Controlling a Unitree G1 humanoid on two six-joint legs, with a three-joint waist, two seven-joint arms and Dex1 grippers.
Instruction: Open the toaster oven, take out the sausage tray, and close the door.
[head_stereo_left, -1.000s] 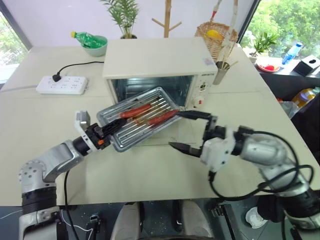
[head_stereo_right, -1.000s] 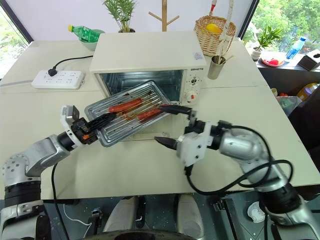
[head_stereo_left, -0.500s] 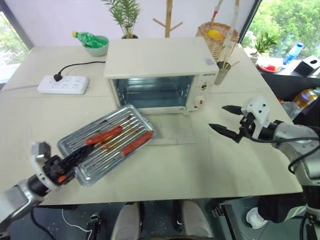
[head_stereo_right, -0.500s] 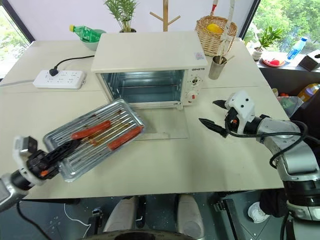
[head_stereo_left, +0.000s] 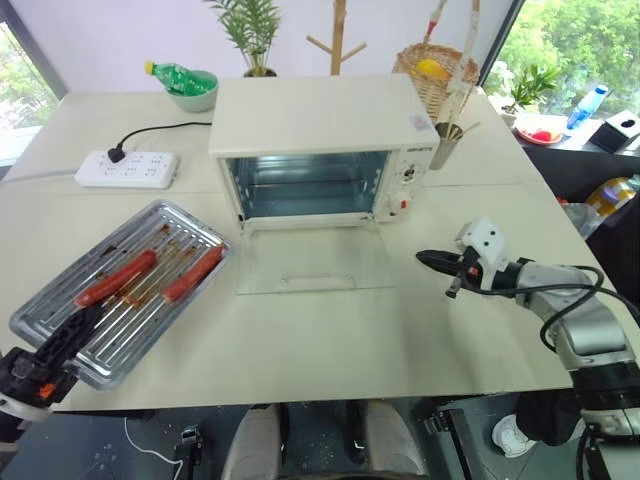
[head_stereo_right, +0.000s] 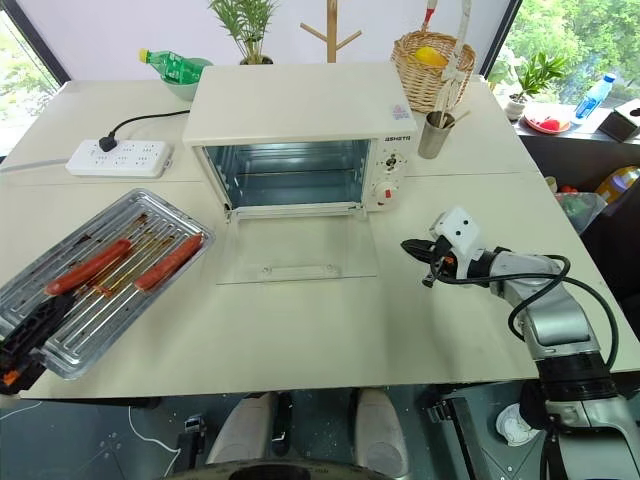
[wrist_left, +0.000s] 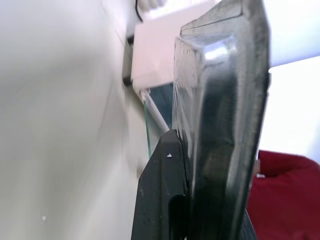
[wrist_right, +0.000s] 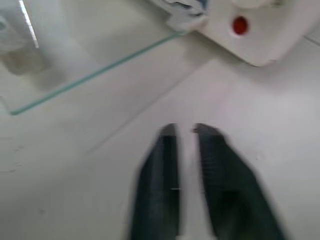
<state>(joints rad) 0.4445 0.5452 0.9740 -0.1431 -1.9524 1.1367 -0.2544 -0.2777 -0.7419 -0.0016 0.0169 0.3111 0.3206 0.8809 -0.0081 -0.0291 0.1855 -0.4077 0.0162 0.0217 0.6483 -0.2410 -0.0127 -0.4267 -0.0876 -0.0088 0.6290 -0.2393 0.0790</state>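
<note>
Left eye view: tray (head_stereo_left: 120, 285) left of oven (head_stereo_left: 320, 150), clamped in left gripper (head_stereo_left: 62, 350).
Right gripper (head_stereo_left: 440, 265): fingers together, empty.
Risk: tray tips from its 1-corner grip; sausages (head_stereo_left: 150, 277) roll.

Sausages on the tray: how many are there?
2. Both lie on the sausage tray: one sausage nearer its left side, the other sausage nearer the toaster oven.

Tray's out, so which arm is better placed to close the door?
Right. The right gripper, jaws shut and empty, sits beside the flat-lying clear glass door; the left gripper grips the shiny ribbed sausage tray.
</note>
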